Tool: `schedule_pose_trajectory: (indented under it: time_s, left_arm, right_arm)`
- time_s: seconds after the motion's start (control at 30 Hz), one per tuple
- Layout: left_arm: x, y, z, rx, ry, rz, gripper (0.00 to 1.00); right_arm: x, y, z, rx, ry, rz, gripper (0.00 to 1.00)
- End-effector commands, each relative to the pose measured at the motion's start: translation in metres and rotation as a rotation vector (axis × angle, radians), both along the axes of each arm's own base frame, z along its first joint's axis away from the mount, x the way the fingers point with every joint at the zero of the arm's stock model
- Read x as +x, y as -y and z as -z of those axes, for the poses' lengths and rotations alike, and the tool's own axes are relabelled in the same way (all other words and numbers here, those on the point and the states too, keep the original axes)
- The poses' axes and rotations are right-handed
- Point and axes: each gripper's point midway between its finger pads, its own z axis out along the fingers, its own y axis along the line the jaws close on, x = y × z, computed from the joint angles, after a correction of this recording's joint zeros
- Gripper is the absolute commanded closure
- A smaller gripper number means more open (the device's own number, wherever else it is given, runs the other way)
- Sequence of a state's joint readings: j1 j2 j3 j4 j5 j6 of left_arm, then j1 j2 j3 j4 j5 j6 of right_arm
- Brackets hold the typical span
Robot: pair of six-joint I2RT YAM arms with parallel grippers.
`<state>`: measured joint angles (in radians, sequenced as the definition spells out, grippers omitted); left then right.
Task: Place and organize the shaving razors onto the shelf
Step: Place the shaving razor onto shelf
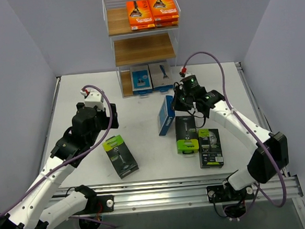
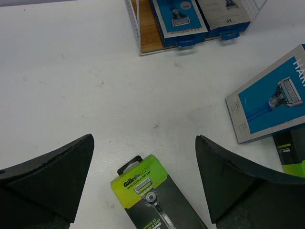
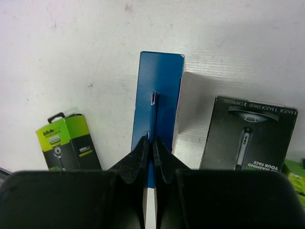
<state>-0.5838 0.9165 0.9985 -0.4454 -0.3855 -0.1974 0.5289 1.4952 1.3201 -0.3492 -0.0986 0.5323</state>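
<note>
white arms (image 1: 47, 177), black joints (image 1: 85, 124), purple cables (image 1: 209, 52)

This is a robot lab cell: plain grey partition walls (image 1: 18, 61) enclose a white table (image 1: 141, 110), with 2 robot arms (image 1: 56, 163) on an aluminium rail (image 1: 163, 190) at 6 o'clock and a shop-style shelf (image 1: 144, 49) at 12 o'clock.

White table (image 1: 141, 107) bears shelf (image 1: 144, 49), razor packs (image 1: 120, 156).
</note>
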Motion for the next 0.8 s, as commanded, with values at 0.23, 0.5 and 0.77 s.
schedule_pose_trajectory:
  time_s: [0.23, 0.5, 0.77]
  left_arm:
    - [0.002, 0.003, -0.009, -0.015, 0.035, 0.006, 0.04]
    - [0.002, 0.003, -0.007, -0.01, 0.03, 0.002, 0.04]
    - [0.004, 0.006, -0.003, -0.008, 0.017, 0.01, 0.04]
  right_arm:
    - [0.011, -0.012, -0.038, 0.385, 0.176, 0.119, 1.0]
    - [0.019, -0.001, -0.072, 0.54, 0.289, 0.161, 1.0]
    - [0.035, -0.006, -0.106, 0.725, 0.41, 0.164, 1.0]
